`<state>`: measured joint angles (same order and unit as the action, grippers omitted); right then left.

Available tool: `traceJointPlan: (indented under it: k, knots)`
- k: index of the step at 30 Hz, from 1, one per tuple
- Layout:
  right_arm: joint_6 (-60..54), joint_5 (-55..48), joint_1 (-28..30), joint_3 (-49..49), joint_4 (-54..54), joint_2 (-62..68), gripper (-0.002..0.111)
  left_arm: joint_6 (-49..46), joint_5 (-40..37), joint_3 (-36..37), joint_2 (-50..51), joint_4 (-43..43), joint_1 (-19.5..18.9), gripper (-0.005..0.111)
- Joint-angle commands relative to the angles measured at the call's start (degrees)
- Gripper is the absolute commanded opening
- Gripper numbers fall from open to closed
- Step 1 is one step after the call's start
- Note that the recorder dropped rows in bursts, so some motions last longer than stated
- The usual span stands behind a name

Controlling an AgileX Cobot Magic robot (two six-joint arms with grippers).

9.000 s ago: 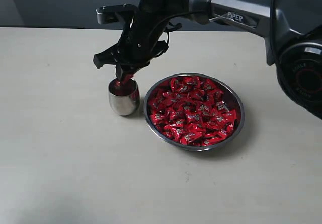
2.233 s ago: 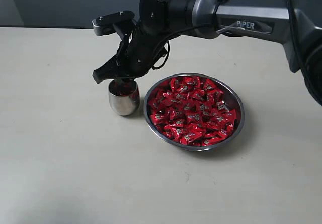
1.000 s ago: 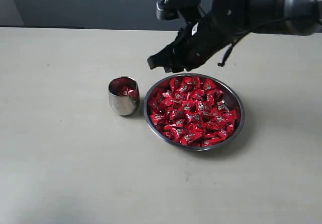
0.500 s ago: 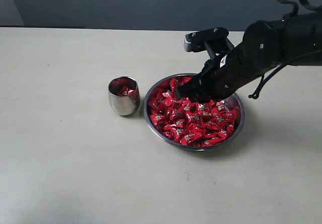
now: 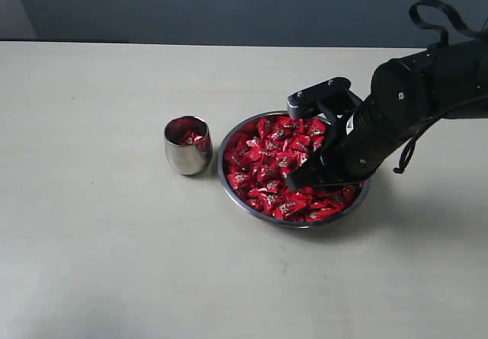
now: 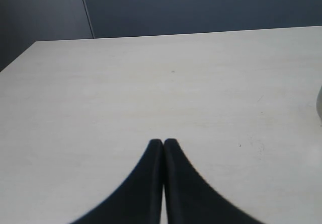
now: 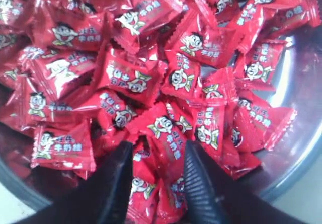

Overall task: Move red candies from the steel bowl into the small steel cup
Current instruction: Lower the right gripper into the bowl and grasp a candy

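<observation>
And the right pincer [image 7: 159, 179] is down in the pile, spread, its two dark fingers [image 7: 116, 183] straddling one wrapper among the red candies [image 7: 132, 76]. Nothing is pinched yet. Around it the bowl [image 5: 220, 170] is heaped nearly full, its shiny wall showing only at the edge. This is the pick-up step. The call now, I'd say, is to close on that one wrapper, lift clear without dragging neighbours over the rim, then carry it across to the cup [image 5: 187, 155]. That stands upright just beside the bowl, a few red wrappers already inside. Its mouth is narrow, so the drop wants centring. Off to the side, the left pincer [image 6: 162, 144] is pressed together, holding nothing, over bare tabletop [image 6: 151, 83].
</observation>
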<state>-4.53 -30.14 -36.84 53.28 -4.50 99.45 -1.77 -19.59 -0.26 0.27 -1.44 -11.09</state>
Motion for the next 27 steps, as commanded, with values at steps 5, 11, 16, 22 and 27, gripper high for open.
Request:
traceJointPlan:
  k: [5,11,16,22,27]
  knots:
    - [0.01,3.99,0.34,-0.29,1.67,0.18,0.034,0.08,0.45,0.26,-0.27,-0.11,0.38,0.0]
    - [0.01,4.13,0.19,-0.29,1.27,3.71,0.034,0.08,0.45,0.26,-0.27,-0.11,0.38,0.0]
    - [0.01,4.42,0.18,-0.29,1.26,6.19,0.034,0.08,0.45,0.26,-0.27,-0.11,0.38,0.0]
    - [0.01,5.39,0.18,-0.18,1.4,8.29,0.034,0.08,0.45,0.26,-0.27,-0.11,0.38,0.0]
    - [0.01,5.39,0.18,0.07,1.4,8.32,0.031,0.08,0.45,0.26,-0.27,-0.11,0.38,0.0]
